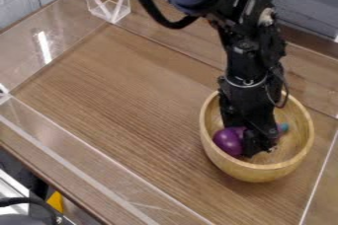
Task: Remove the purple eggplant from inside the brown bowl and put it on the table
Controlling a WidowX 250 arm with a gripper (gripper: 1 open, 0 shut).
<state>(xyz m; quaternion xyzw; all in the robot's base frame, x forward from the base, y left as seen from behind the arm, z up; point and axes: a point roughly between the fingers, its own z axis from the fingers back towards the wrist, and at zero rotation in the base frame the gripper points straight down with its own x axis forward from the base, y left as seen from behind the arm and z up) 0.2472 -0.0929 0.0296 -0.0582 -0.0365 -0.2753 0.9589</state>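
Reaching inside the brown bowl [212,155], the black gripper [252,128] meets the purple eggplant [230,141], its grip unclear; lifting out and table placement remain.

I have a moderately bright view, with soft light spread across most of the brown table [113,96]. The wood carries a pale, gentle sheen towards its upper left, and I can't tell exactly where the lamp or window sits. Inside the bowl [295,155], the shading deepens beneath the arm [244,56], whose black parts merge into one dark mass for me. A small highlight glints on the purple eggplant [231,141]. My picture is small and slightly soft, so fine edges smear, and the dark lower-left corner gives me little detail.
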